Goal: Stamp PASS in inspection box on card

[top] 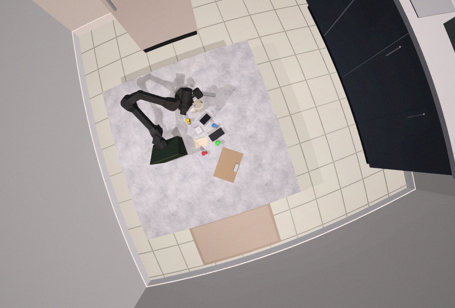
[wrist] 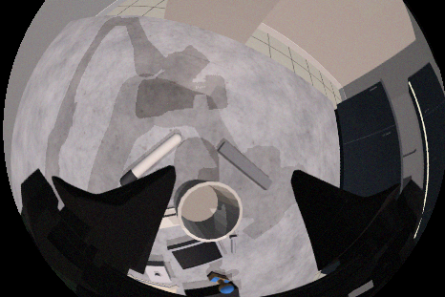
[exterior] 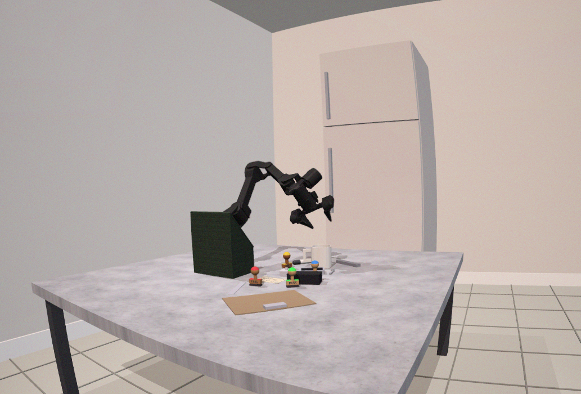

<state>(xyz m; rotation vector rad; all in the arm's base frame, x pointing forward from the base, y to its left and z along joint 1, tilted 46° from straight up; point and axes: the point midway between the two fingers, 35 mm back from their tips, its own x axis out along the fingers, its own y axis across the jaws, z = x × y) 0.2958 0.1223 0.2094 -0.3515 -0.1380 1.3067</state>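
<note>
The PASS stamp [top: 217, 143] [exterior: 292, 277], with a green knob, stands upright on the bench beside a black block. The cream card [top: 200, 141] [exterior: 271, 280] lies flat, left of that stamp in the overhead view; its print is too small to read. A dark rectangular pad in a light frame [top: 205, 118] [wrist: 197, 254] lies near the mug and looks like the ink pad. My gripper [exterior: 321, 223] [wrist: 235, 176] is open and empty, high above the bench on the mug's side, away from the PASS stamp. The stamp is not visible in the wrist view.
A white mug [top: 197, 104] [exterior: 321, 256] [wrist: 210, 212] stands below the gripper, near a grey bar [wrist: 244, 164] and a marker [wrist: 158, 154]. Red [top: 204, 153], blue [top: 214, 125] and yellow [top: 187, 120] stamps stand around. The black block [top: 216, 134] and clipboard [top: 226, 163] lie nearby.
</note>
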